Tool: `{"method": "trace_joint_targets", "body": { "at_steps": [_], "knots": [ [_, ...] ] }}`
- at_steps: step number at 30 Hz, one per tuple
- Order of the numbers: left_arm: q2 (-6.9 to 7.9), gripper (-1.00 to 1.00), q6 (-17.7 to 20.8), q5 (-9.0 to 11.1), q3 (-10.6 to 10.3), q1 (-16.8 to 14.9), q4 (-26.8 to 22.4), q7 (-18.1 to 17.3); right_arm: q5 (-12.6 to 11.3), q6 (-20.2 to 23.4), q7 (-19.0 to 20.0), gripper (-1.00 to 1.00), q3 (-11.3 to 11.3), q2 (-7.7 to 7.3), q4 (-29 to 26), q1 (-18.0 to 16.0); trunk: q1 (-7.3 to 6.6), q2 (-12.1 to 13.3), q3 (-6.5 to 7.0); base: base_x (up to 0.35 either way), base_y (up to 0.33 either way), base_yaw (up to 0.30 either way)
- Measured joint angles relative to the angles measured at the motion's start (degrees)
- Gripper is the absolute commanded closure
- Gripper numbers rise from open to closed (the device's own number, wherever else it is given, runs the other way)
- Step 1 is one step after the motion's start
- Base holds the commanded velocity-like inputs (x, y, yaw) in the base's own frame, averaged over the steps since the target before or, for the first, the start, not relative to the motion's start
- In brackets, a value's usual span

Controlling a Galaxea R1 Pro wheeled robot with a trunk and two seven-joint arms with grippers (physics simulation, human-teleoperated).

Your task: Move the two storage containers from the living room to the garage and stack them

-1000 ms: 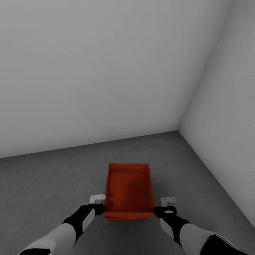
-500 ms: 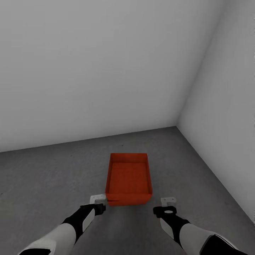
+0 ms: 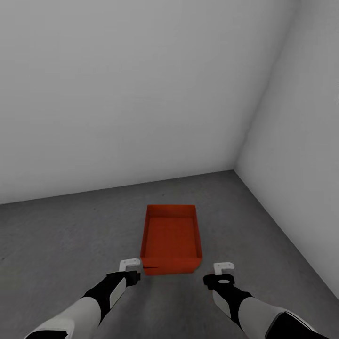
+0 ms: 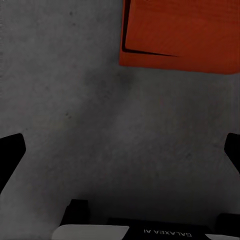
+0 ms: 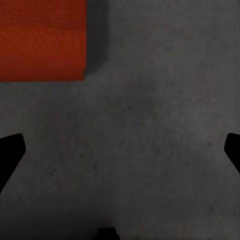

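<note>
2 storage containers [image 3: 170, 241], orange-red and lidless, sit one stacked in the other on the floor [image 3: 61, 240] of the garage, near the corner where 2 plain white-grey walls [image 3: 122, 89] meet. That floor is dark grey, rough and speckled like concrete, and it runs bare up to both walls. The upper bin's open top faces up and its inside looks empty; a thin dark line crosses the lower part of the near wall, too small to say what it is.

Both arms reach forward on either side of the stack. The left gripper [image 3: 130, 265] hangs just off the stack's near left corner, and the right gripper [image 3: 223, 269] hangs off to the stack's right, apart from it. In each wrist view the 2 dark fingertips stand far apart at opposite edges of the frame, spread wide with only bare floor between them, holding nothing. From the left wrist a corner of the stack [image 4: 180, 35] shows beyond the fingers [image 4: 10, 155]; from the right wrist a cut-off orange-red edge [image 5: 42, 40] shows the same way, past the fingertips [image 5: 10, 152]. Whether the left gripper touches the stack is hard to tell from the head view.
</note>
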Motion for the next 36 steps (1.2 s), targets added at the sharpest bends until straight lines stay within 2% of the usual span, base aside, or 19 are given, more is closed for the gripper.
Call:
{"method": "trace_joint_targets", "body": {
  "at_steps": [26, 32, 34, 36],
  "knots": [
    [0.0, -1.0, 0.2, 0.1, 0.0, 0.0, 0.6, 0.0, 0.2, -0.1, -0.1, -1.0, 0.1, -0.15, 0.2, 0.0, 0.0, 0.0, 0.11, 0.0, 0.0, 0.0],
    [0.02, -1.0, -0.5, 0.2, 0.0, 0.0, 6.1, -0.4, 0.2, -0.1, 0.0, -1.0, 0.1, 0.03, 1.1, 0.0, 0.0, 0.0, 0.11, 0.0, 0.0, 0.0],
    [0.14, -1.0, -1.0, 0.8, 0.0, 0.0, 7.8, -0.4, 0.2, -0.1, 0.0, -1.0, 0.1, 0.05, 1.5, 0.0, 0.0, 0.0, 0.11, 0.0, 0.0, 0.0],
    [0.36, -1.0, -2.5, 2.3, 0.0, 0.0, 10.0, -0.5, 0.1, 0.0, 0.0, -1.0, 0.1, 0.14, 1.7, 0.0, 0.0, 0.0, 0.11, 0.0, 0.0, 0.0]
  ]
}}
